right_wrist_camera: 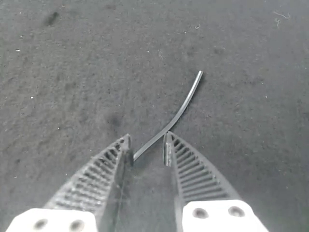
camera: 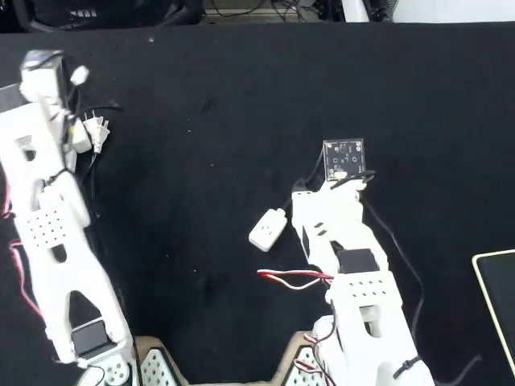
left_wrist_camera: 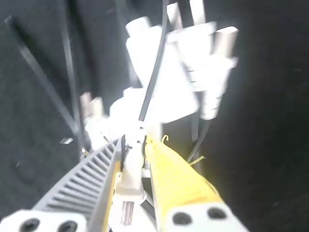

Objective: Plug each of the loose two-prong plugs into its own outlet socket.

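Observation:
At the table's far left my left gripper (camera: 80,138) is shut on a white plug (left_wrist_camera: 129,170), pinched between its grey and yellow fingers (left_wrist_camera: 169,174). More white two-prong plugs (left_wrist_camera: 193,63) with thin black leads bunch just past the fingertips; their prongs (camera: 99,127) stick out beside the arm. My right gripper (right_wrist_camera: 146,145) is open low over the black cloth, with a thin black strand (right_wrist_camera: 174,118) lying between its tips. From above, it carries a small black square camera board (camera: 344,158). A white outlet block (camera: 268,228) lies left of that arm.
A black cloth (camera: 201,104) covers the table. Black cables (camera: 402,257) trail along the right arm, and red and white wires (camera: 290,278) loop off it. A light-edged flat panel (camera: 497,299) sits at the right edge. Both arm bases stand at the front.

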